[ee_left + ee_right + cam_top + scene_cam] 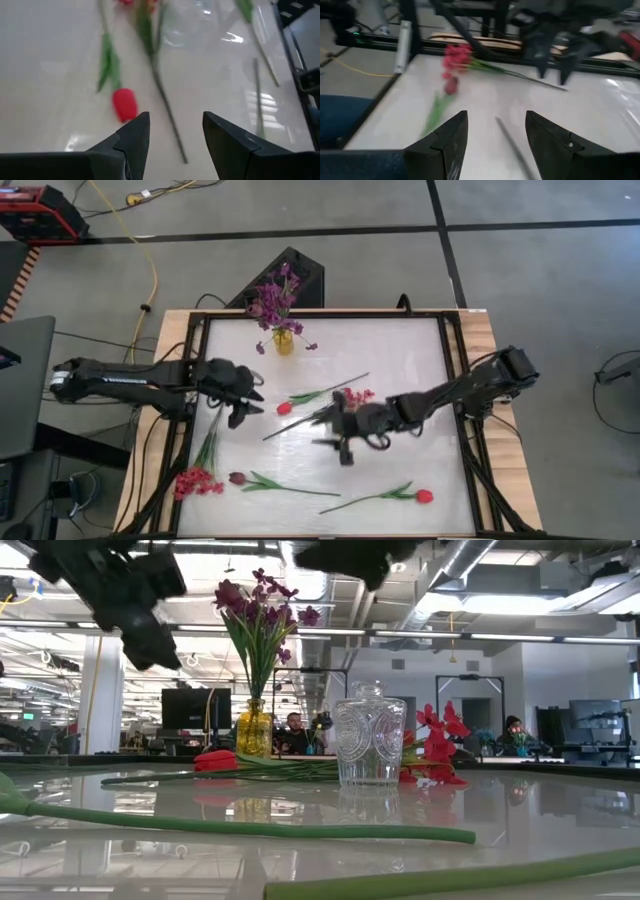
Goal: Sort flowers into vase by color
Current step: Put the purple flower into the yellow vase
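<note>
A yellow vase [284, 341] with purple sprays [274, 298] stands near the far edge; the low view shows it too [254, 727]. A clear glass vase [370, 735] stands mid-table. Red tulips [283, 408] [424, 496], a maroon tulip [237, 478] and red clusters [196, 481] [356, 395] lie flat on the table. My left gripper [250, 405] hovers open left of centre, above a red tulip [124, 104] and a thin stem [167, 115]. My right gripper [338, 450] hovers open near the centre, facing the maroon tulip [451, 86] and a red cluster [456, 55].
Black rails [455, 370] frame the white tabletop. The glass vase is mostly hidden under my right arm [440, 395] in the high view. Long stems [250, 827] cross the near part of the table. Bare surface lies along the far right [400, 345].
</note>
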